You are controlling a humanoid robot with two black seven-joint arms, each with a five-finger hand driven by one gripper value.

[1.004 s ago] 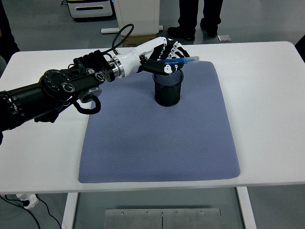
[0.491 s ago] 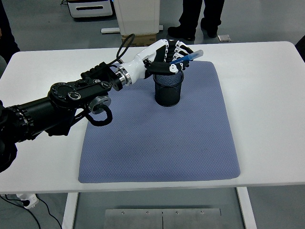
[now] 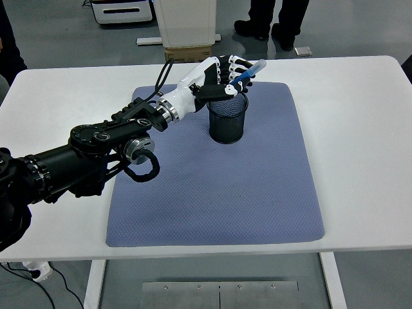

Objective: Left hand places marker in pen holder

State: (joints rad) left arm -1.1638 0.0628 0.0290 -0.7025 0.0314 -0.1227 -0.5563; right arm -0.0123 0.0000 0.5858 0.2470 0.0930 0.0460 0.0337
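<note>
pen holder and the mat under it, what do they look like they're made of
Pen holder: looks like black wire mesh, probably metal, matte; a fine grid shows across its wall. Mat: blue-grey, likely rubber or foam with a fabric-like face; it shows an even dimpled texture and no shine. Neither can be confirmed by look alone.

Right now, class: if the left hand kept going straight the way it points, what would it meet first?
The left hand points right and away, above the pen holder, holding the marker. That way looks free over the mat; depth is unclear.

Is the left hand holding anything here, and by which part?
Yes. The left hand grips the blue marker by its lower end, the pale tip pointing up-right above the pen holder.
</note>
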